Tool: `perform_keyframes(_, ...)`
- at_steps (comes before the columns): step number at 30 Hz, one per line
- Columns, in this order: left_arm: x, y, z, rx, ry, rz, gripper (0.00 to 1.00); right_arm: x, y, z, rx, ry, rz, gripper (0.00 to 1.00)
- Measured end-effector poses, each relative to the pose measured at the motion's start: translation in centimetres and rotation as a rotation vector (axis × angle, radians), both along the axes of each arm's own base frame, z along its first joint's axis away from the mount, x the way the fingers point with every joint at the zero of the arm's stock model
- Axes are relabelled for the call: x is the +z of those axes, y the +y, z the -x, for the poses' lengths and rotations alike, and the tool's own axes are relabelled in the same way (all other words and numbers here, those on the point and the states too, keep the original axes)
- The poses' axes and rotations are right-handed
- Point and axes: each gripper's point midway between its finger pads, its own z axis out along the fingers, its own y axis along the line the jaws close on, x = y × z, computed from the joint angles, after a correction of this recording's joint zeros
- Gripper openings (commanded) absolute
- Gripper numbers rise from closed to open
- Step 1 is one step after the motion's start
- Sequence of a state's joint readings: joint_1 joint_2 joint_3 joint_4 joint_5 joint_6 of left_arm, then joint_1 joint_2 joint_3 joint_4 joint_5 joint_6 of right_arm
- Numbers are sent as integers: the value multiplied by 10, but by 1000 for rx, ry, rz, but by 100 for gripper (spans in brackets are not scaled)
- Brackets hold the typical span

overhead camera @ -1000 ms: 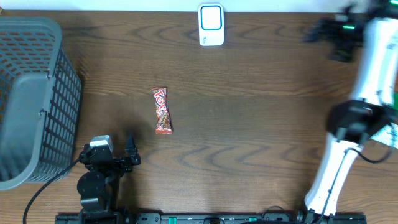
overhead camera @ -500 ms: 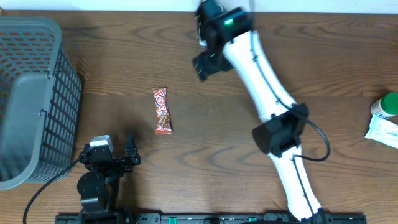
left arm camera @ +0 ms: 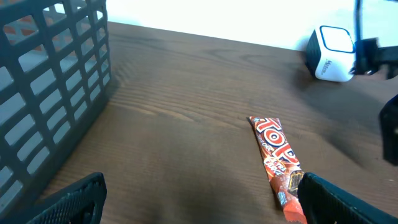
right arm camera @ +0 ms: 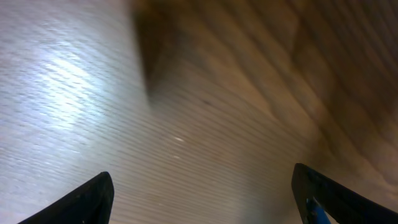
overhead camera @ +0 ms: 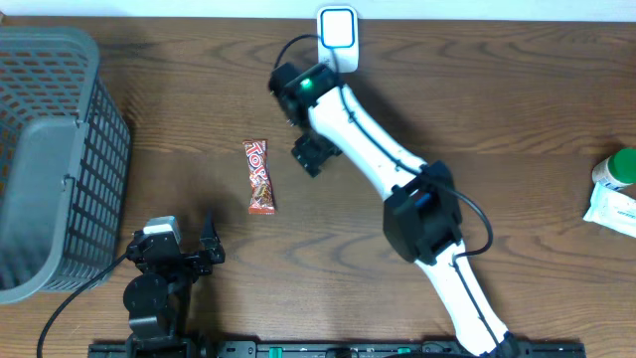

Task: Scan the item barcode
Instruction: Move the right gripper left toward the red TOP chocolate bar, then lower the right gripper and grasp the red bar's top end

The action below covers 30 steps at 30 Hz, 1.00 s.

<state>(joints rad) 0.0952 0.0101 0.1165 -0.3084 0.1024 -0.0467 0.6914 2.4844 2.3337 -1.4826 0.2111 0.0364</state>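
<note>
Overhead view of a dark wood table (overhead camera: 477, 109) w/ two robot arms.

The task item, a snack bar (overhead camera: 259, 177) in a red wrapper, lies flat left of centre, long axis running top to bottom of the frame. Nothing touches it. In the left wrist view it sits at lower right, one end just beside the right-hand fingertip at the frame edge.

A white scanner (overhead camera: 338, 38) w/ a blue-edged face stands at top centre, at the table's far edge, well apart from the bar.

The right arm, white w/ black joints, stretches diagonally from the bottom right up toward the scanner. A green light shows near its wrist. The right gripper (overhead camera: 314, 155) hangs over bare wood, right of the bar and below the scanner, touching neither. Its wrist view is blurred: only wood grain, w/ the two fingertips in the bottom corners, spread wide, nothing between them.

The left gripper (overhead camera: 212, 244) sits at lower left, below the bar. Its claw is also spread wide and holds nothing.

A grey mesh basket (overhead camera: 50, 149) fills the left edge. At the right edge are a green-capped bottle (overhead camera: 618, 167) and a white packet (overhead camera: 611, 211), both partly cut off.
</note>
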Motion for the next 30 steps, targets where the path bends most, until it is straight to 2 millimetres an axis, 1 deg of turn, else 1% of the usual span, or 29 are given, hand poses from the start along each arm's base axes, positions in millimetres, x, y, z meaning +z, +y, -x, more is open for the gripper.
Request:
perform_keyframes(3, 0, 0, 0, 0, 0, 0, 98, -1, 13, 9, 42, -12, 11, 88)
perform_keyframes(6, 0, 0, 0, 1, -1, -1, 98, -1, 20, 14, 65, -16, 15, 88)
perform_keyframes(9, 1, 3, 0, 16, -5, -10, 98, -1, 19, 13, 65, -18, 21, 92)
perform_keyframes(16, 4, 3, 0, 12, -10, -20, 98, -1, 16, 9, 56, -28, 20, 93)
perform_keyframes(18, 14, 2, 1, 7, -24, -21, 98, -1, 17, 7, 56, -32, 16, 94)
perform_keyframes(20, 30, 2, 5, 10, -47, -26, 98, -1, 19, 6, 56, -39, 10, 96)
perform_keyframes(22, 48, 6, 11, 35, -64, -34, 98, -1, 21, 5, 61, -42, 0, 99)
perform_keyframes(24, 62, 13, 18, 80, -68, -46, 98, -2, 25, 5, 87, -36, -11, 99)
perform_keyframes(27, 67, 24, 26, 145, -53, -62, 98, -2, 30, 6, 123, -33, -24, 99)
perform_keyframes(30, 58, 36, 32, 211, -7, -81, 98, -2, 39, 10, 157, -30, -37, 99)
